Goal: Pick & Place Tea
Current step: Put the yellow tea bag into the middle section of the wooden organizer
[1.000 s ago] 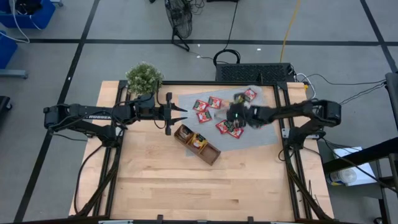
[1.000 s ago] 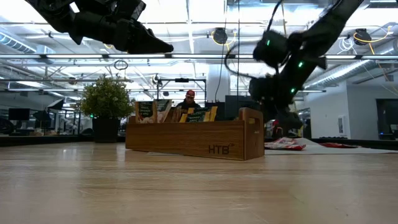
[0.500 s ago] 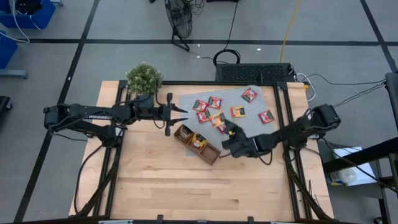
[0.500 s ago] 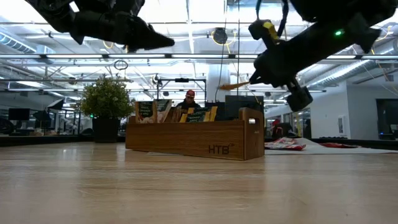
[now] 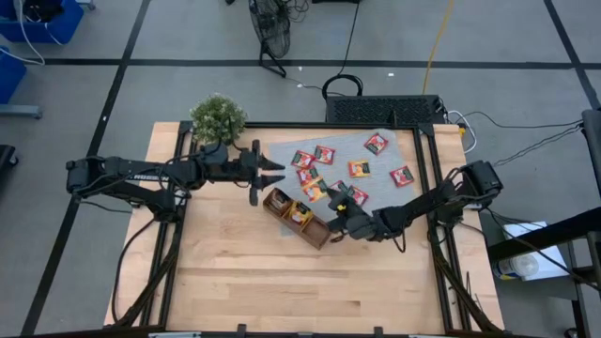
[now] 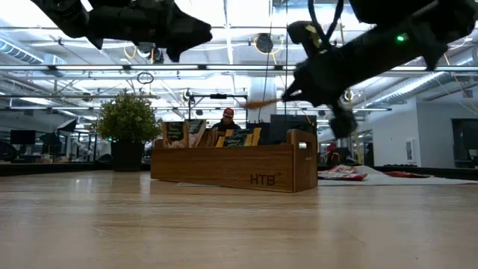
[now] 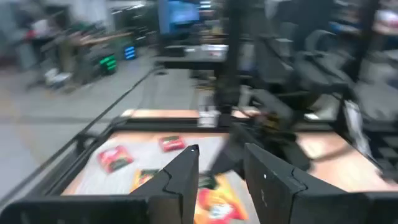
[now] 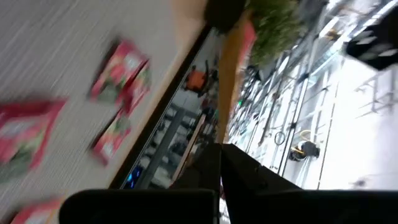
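Note:
The wooden tray (image 5: 299,216) (image 6: 231,168) lies slantwise mid-table with sachets standing in its compartments. Several red and orange tea sachets, among them one (image 5: 325,153) and another (image 5: 402,176), lie flat on a grey mat (image 5: 380,202). My right gripper (image 5: 336,222) (image 6: 287,93) hovers just beyond the tray's right end, shut on an orange sachet (image 6: 261,103) (image 8: 229,81). My left gripper (image 5: 278,169) (image 7: 221,163) is open and hangs in the air above the mat's left edge, far-left of the tray, touching nothing. My right gripper pinches the orange sachet between its two fingers at one edge (image 8: 222,138). The fingers come nearly level from the table's right. The sachet is lifted clear and sticks out flat beyond the fingertips (image 6: 282,97) toward the tray, seen edge-on.
A potted plant (image 5: 218,117) (image 6: 128,119) stands at the far left corner. Bare wood lies along the table's near half. A person in a red cap (image 6: 227,116) shows in the room behind the tray.
My right gripper has risen from the sachets on the mat with the orange sachet lifted clear, swung toward the near edge, then moved left toward the tray's right end. My left gripper has shifted slightly in the air.

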You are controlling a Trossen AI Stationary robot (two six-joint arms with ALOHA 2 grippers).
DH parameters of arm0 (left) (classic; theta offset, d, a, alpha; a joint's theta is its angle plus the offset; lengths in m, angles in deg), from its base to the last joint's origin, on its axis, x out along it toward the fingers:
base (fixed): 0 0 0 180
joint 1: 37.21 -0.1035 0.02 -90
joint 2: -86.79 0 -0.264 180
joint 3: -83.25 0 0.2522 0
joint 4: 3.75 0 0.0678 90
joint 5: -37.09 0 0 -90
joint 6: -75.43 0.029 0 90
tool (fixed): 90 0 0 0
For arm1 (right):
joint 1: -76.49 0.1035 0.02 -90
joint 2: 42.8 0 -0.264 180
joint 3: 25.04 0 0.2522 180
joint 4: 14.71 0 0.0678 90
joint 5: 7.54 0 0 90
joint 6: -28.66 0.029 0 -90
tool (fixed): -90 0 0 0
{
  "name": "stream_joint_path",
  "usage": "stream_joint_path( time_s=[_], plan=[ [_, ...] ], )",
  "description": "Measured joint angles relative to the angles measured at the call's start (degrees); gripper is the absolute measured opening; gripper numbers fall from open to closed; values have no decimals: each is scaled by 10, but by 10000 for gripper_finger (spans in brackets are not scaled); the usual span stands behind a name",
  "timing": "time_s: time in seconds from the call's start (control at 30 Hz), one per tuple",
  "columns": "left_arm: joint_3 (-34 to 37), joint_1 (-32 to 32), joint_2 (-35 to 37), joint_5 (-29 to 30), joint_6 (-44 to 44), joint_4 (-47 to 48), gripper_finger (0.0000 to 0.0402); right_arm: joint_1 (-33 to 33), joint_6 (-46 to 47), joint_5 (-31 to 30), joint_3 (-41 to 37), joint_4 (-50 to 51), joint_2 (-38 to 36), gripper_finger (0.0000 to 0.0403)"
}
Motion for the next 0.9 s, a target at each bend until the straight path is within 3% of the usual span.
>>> stream_joint_path(
  time_s=[0.17, 0.27, 0.6, 0.9],
  plan=[
    [0, -13, 0, 101, -99, 18, 131, -19, -81, 58, 0, -139, 18, 0],
    [0, -41, 0, 108, -179, 35, 131, -30, -151, 95, 0, -208, 34, 0],
    [0, -105, -31, -127, -343, 61, 144, -63, -180, 196, 0, -309, 74, 0],
    [-24, -102, -123, -195, -404, 58, 214, -63, -186, 214, 0, -369, 90, 0]
  ],
)
